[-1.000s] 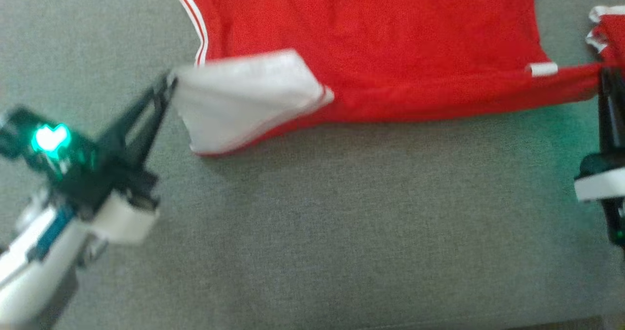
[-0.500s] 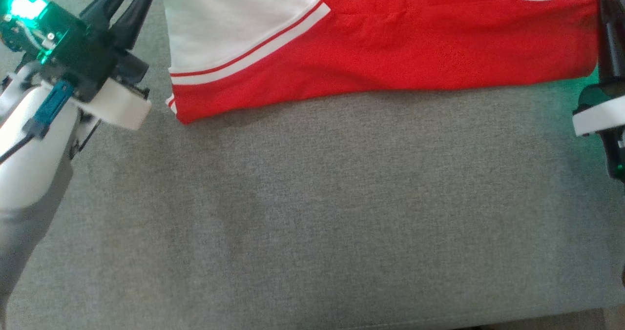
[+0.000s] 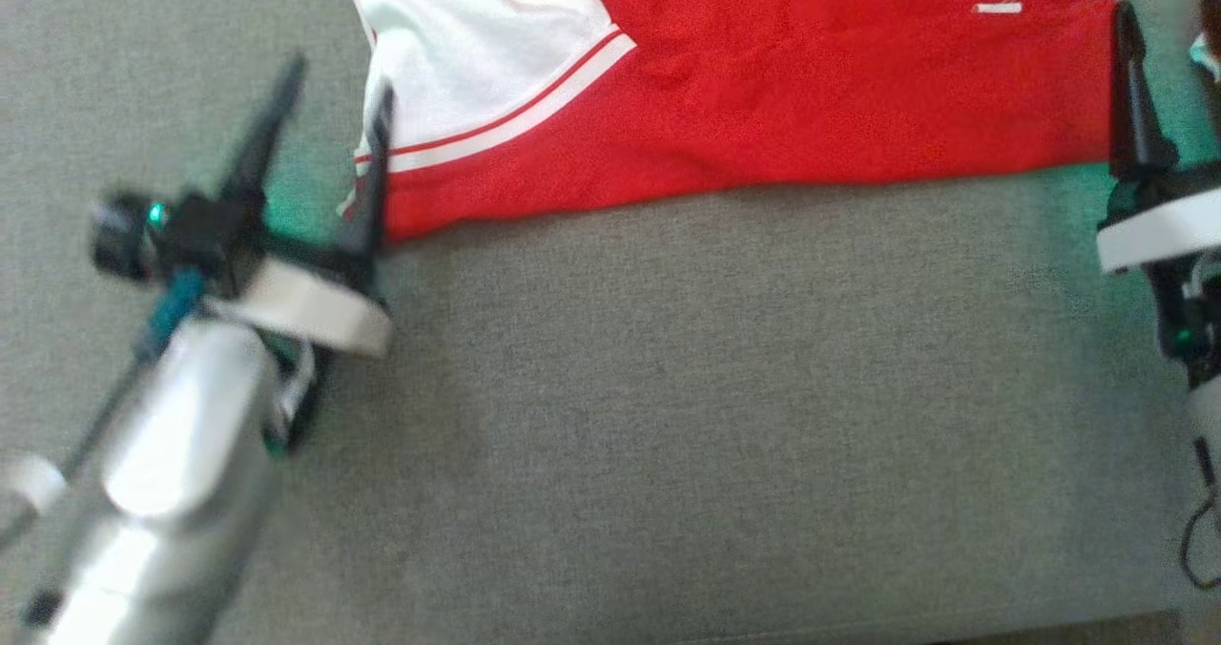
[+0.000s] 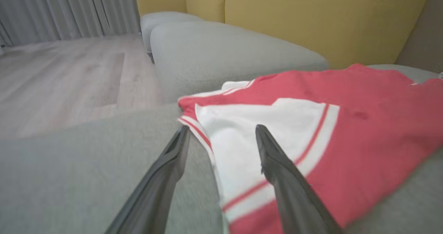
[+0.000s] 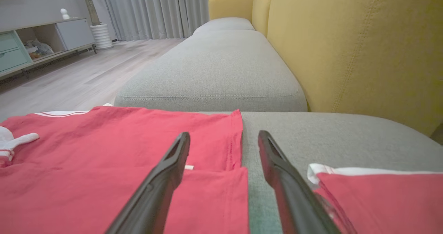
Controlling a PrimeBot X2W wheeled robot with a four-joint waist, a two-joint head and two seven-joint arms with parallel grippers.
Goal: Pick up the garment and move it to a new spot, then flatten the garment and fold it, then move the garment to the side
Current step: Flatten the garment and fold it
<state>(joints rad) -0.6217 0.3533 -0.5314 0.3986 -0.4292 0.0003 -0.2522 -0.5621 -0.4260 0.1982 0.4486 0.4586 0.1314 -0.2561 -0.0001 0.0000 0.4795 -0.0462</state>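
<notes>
1. Nearest the robot, behind both sets of fingers, lies a bare stretch of the grey seat cushion (image 3: 668, 416). I judge it is kept free as working room for the fold.
2. The left gripper (image 4: 222, 127) has its fingers spread and holds nothing. They straddle the near-left corner of the garment (image 3: 811, 101), the outer finger over bare cushion and the inner one over the white sleeve panel (image 4: 249, 137). That placement suits either taking the corner or smoothing it. The pale forearm comes in slanting from the lower left, low over the cushion, with the fingers angled away and slightly inward.
3. The right gripper (image 5: 223, 134) also stands apart and empty. Its inner finger is over the garment's right edge and its outer finger over the grey gap beside a separate red, white-edged piece of cloth (image 5: 380, 199). I cannot tell whether that piece belongs to the same garment. The arm points straight ahead, wrist low.
4. Ahead of both fingertips the garment lies flat, spanning from one gripper to the other. Its near edge appears doubled over, so the folding looks underway.
5. Beyond it rises the yellow backrest (image 5: 346, 54).
</notes>
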